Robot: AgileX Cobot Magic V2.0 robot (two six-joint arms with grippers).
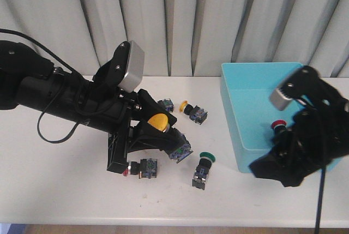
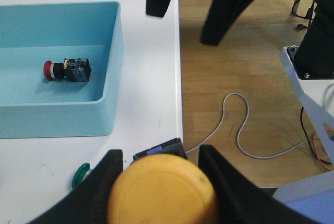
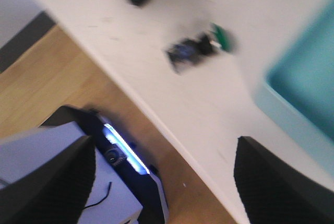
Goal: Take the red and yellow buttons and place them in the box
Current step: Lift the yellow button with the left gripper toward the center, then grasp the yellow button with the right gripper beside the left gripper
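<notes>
**Yellow button in my left grip; one red button lying in the box**

My left gripper (image 2: pixel 159 182) is clamping the yellow button (image 2: pixel 159 192) between its fingers (image 2: pixel 99 182); the cap is filling the near edge of the left wrist view, hiding most of the black body behind it. In the front view the cap (image 1: pixel 158 120) is pointing up and to the left. My right gripper (image 3: pixel 162 182) is moving with fingers spread wide and nothing between them; that view is blurring, so the green-capped switch (image 3: pixel 201 50) is hard to make out. Farther off, the red button (image 2: pixel 67 70) is lying on its side on the floor of the box (image 2: pixel 112 78), long axis along the floor, cap pointing away from the nearer side wall.
</notes>
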